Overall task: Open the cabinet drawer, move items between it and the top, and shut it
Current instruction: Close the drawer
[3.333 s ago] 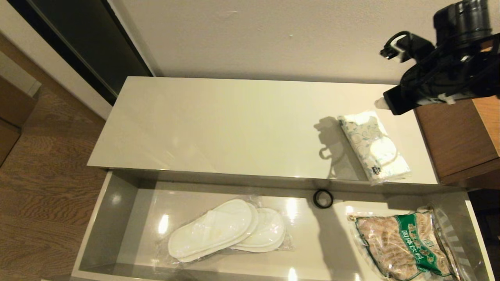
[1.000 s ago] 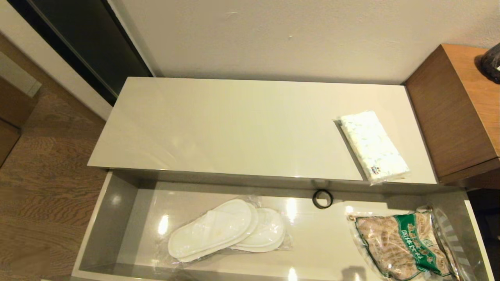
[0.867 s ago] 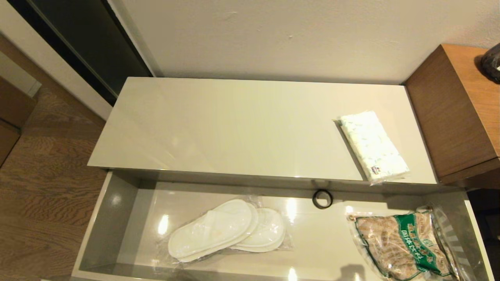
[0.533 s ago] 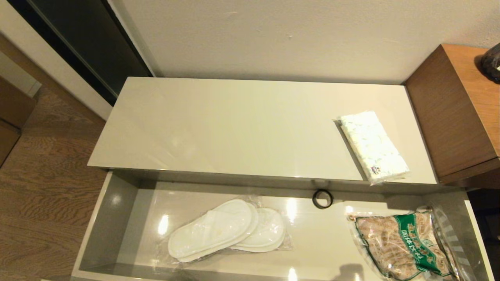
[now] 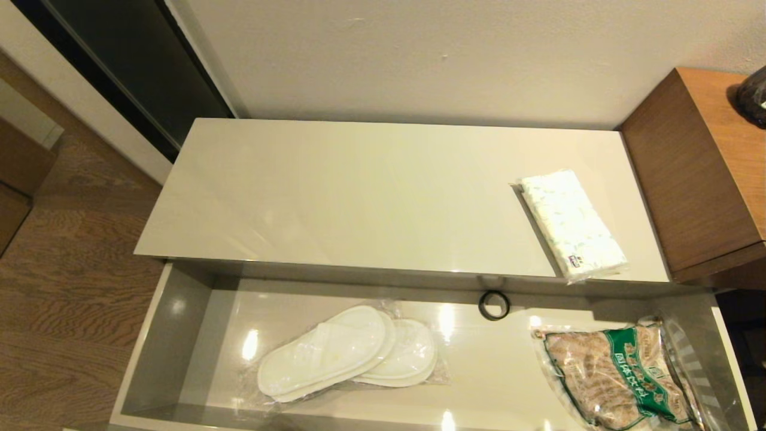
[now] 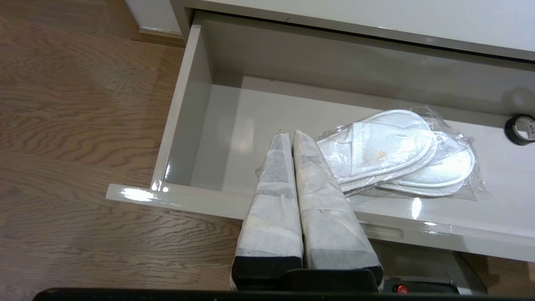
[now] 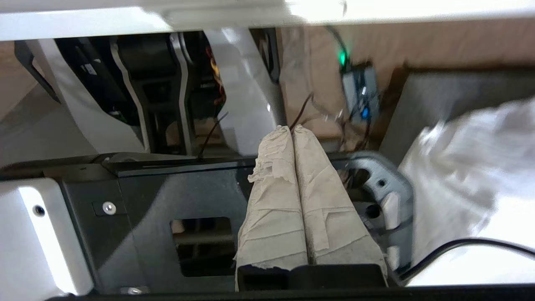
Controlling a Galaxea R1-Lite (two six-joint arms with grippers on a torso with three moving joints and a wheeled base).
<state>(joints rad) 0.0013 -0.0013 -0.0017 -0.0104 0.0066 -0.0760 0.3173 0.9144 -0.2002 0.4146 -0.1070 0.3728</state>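
So the right hand [image 7: 292, 129] is pulled back off the top [image 5: 359, 191], pressed together and empty, tissue pack [image 5: 571, 224] left there, slippers [image 5: 347, 353] probably next, still in the open drawer [image 5: 167, 335].

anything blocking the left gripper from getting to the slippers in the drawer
Nothing visible does. The left gripper, fingers shut, hovers over the open grey-beige cabinet drawer beside the plastic-wrapped flat white slippers. The small black ring lies well beyond them.

Tissue pack [image 5: 573, 224] on the top [image 5: 359, 191], right end; slippers [image 5: 350, 353] in the cabinet drawer [image 5: 179, 335] below.
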